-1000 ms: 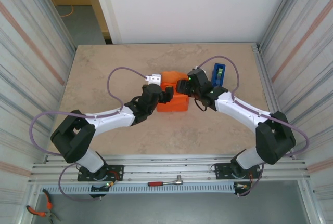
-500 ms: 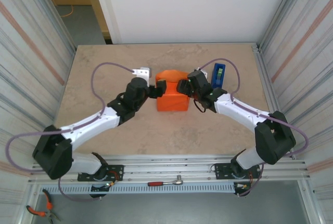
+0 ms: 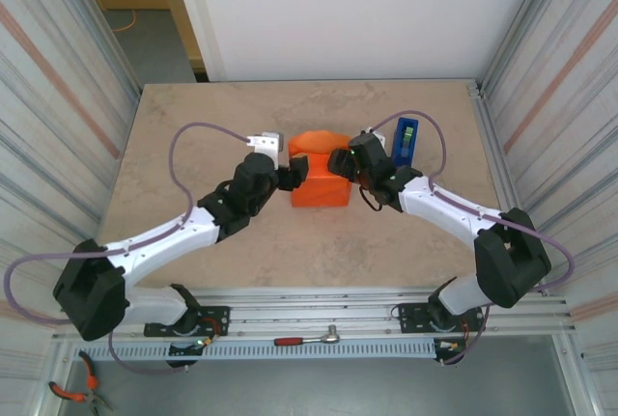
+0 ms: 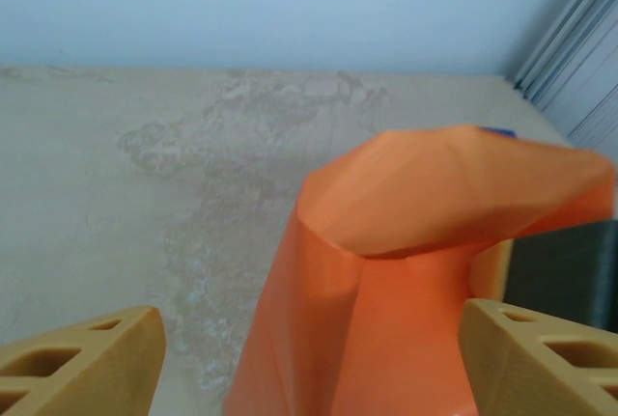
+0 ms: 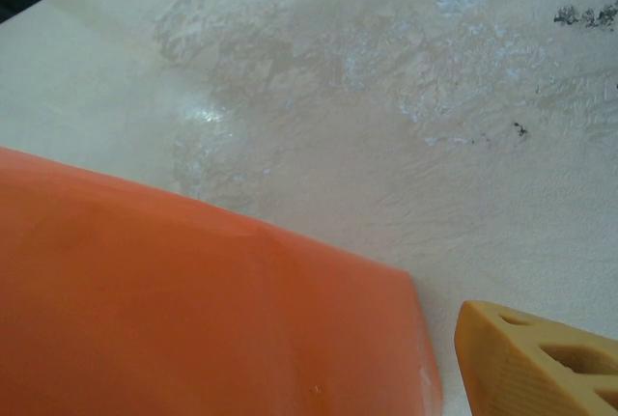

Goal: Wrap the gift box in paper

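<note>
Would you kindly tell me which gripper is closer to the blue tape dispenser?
The right gripper, at the right of the paper; the blue tape dispenser stands beside its arm, while the left gripper is opposite.

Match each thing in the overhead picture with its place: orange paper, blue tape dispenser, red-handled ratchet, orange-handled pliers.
Things:
1. orange paper
2. blue tape dispenser
3. red-handled ratchet
4. orange-handled pliers

Places:
A. on the slotted rail at the near edge
B. middle of the table, folded up into a block
C. lower left corner of the view, off the table
D. on the table, to the right of the orange block

Pairs: 1-B; 2-D; 3-A; 4-C
</note>
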You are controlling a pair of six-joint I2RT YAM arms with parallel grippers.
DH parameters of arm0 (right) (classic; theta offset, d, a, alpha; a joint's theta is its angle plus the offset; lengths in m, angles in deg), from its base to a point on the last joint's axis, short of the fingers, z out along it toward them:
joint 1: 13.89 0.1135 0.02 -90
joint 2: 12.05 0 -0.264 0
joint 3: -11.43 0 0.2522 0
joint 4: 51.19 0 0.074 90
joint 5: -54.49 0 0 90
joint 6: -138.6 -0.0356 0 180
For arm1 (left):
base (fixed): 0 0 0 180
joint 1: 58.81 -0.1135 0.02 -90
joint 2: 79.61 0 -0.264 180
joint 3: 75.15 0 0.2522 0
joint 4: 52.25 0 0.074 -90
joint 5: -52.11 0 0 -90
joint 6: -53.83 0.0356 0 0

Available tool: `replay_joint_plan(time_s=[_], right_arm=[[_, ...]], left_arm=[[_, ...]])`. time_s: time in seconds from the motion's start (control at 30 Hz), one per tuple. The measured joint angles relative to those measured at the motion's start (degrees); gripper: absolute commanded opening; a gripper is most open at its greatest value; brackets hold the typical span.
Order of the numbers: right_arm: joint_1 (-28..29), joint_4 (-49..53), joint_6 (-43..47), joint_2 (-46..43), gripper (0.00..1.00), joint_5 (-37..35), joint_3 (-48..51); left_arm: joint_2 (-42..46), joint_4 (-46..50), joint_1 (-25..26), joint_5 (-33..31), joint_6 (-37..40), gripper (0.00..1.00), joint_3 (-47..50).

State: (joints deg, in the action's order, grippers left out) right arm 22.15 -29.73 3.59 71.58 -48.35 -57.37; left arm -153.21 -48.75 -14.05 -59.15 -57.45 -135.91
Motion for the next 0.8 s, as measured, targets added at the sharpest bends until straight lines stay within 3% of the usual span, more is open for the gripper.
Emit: replay_joint_plan(time_s=[0.23, 0.53, 0.6, 0.73, 0.8], right_arm=[[0.0, 0.0, 0.0, 0.0, 0.78, 0.0, 0.0], [0.0, 0.0, 0.0, 0.0, 0.78, 0.0, 0.0], [0.0, 0.0, 0.0, 0.0, 0.78, 0.0, 0.0], [0.0, -0.1, 0.0, 0.2, 0.78, 0.0, 0.0], [0.0, -0.2, 0.0, 0.3, 0.77, 0.0, -0.1]], left_arm=[[-5.3, -0.8, 0.0, -0.4, 0.5, 0.64, 0.0], [-8.8, -3.8, 0.0, -0.1, 1.7, 0.28, 0.0], [-9.4, -4.2, 0.0, 0.2, 1.9, 0.26, 0.0], [-9.9, -4.8, 0.0, 0.2, 2.3, 0.37, -0.5], [-10.1, -4.9, 0.0, 0.2, 2.2, 0.27, -1.0]])
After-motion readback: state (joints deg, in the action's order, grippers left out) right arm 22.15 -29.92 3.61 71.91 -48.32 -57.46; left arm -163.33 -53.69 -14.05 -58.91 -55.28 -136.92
